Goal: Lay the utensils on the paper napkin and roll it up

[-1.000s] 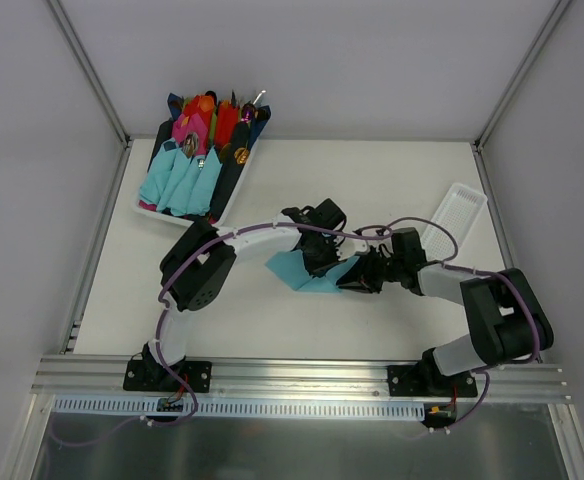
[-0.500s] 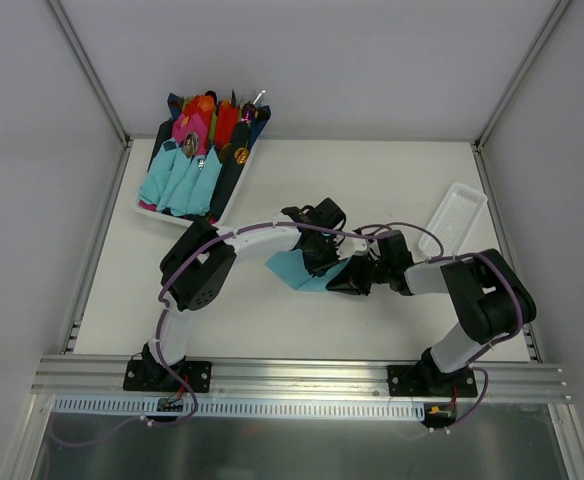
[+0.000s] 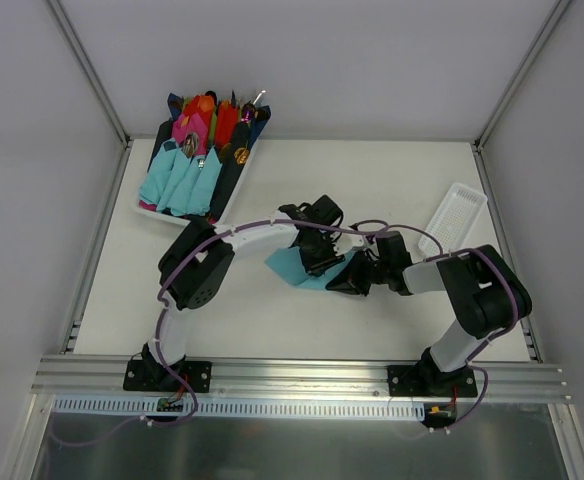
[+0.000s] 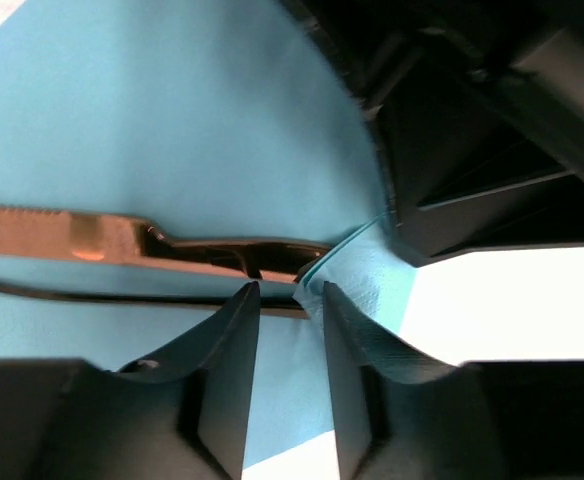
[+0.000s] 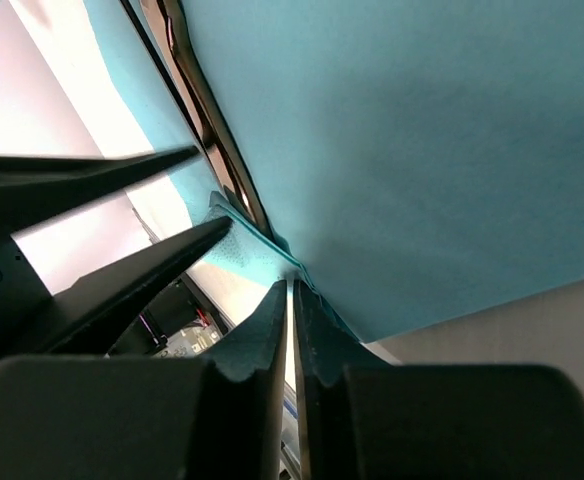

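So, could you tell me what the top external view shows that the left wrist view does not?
Only the top external view shows both arms whole, the white tray of napkin rolls at far left and the white basket at right. Only the left wrist view shows a brown-handled utensil lying on the paper napkin, and a lifted napkin corner just beyond the left tool. Both show the paper napkin with the left tool and right tool close together at its edge.

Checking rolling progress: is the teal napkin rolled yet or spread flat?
Mostly spread: the paper napkin lies flat under the utensils, with only one corner pinched up by the right gripper.
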